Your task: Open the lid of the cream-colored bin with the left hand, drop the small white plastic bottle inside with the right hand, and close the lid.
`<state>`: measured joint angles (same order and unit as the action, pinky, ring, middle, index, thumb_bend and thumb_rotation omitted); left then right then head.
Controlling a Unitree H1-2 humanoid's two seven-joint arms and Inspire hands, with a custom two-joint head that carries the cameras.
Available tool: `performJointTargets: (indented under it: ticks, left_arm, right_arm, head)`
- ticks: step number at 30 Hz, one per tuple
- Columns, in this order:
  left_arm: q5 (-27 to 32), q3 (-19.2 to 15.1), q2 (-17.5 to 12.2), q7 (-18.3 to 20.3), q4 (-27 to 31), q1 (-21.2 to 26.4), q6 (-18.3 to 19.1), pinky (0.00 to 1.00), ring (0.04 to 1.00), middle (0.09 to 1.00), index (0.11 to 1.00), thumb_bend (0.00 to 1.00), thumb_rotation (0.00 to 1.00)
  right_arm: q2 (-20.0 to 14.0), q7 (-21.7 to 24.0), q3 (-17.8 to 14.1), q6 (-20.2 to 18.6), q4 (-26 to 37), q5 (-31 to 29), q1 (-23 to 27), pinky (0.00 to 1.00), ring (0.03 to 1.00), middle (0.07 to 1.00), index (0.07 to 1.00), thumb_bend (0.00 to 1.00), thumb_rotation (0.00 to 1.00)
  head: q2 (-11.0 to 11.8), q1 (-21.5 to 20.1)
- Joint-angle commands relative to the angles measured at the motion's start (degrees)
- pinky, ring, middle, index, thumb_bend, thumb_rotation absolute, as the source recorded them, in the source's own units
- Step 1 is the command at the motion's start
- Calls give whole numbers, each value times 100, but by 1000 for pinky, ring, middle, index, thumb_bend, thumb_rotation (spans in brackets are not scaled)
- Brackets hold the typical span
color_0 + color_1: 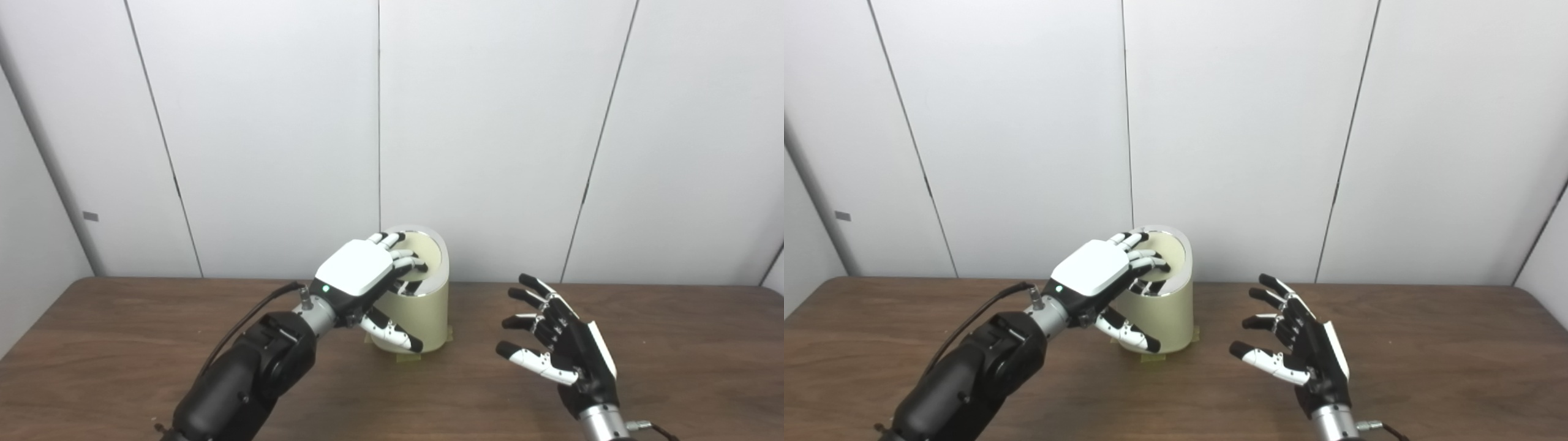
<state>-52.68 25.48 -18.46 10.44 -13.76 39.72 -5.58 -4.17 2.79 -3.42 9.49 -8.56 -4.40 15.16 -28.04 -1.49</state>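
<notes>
We see a dark brown wood-grain table (122, 343) running up to the white panel wall. On it stands one cream-colored bin (422, 312), upright, near the far edge around the middle. Yellowish tape bits (409, 357) show at the bin's base, stuck flat on the tabletop.

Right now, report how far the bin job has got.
Looks done: no bottle is in view and the right hand is open and empty beside the bin, so the drop has probably happened; the bin's inside is hidden. In hand: the left hand is on the lid, which is already down. Left: withdraw the left hand.
</notes>
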Motion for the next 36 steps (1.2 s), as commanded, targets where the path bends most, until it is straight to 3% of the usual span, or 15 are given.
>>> performJointTargets:
  ticks: [1,10,14,21,24,26,29,36]
  left_arm:
    - [5,13,-83,158,-288,101,124,1000,1000,881,871,1000,500]
    - [528,-196,-121,243,-78,-11,217,1000,1000,877,863,1000,518]
    - [870,-582,-110,111,503,-223,270,1000,1000,866,848,996,490]
    - [1749,-1469,86,-287,1462,-805,197,995,955,834,822,877,463]
    - [1869,-1722,176,-507,1750,-1070,137,861,907,827,812,850,454]
    - [1928,-1898,269,-734,1927,-1274,95,748,841,809,794,808,392]
    - [1979,-2120,401,-1092,2052,-1557,-8,697,808,802,797,763,379]
    - [2979,-2686,740,-1351,2057,-2140,-20,774,819,812,829,725,252]
  right_arm:
    - [11,-16,-15,65,221,-33,181,607,558,769,815,872,183]
    - [3,-26,-31,-19,269,-61,166,653,589,777,811,886,195]
    - [-8,-64,-16,-9,298,26,158,671,592,774,808,885,199]
    - [-31,-22,-44,28,219,-60,169,686,610,776,808,878,198]
    - [-43,-35,-42,33,215,-37,168,695,610,775,809,880,202]
    - [-43,-57,-36,1,256,-3,157,683,605,774,805,865,195]
    - [-55,-40,-31,7,261,-2,153,669,606,776,805,860,197]
    - [-71,-30,-45,64,208,-25,159,690,609,774,801,856,198]
  head:
    - [-13,-4]
    - [-15,-3]
    - [-14,8]
    - [-5,64]
    - [-5,80]
    - [-4,91]
    - [-6,112]
    - [-4,140]
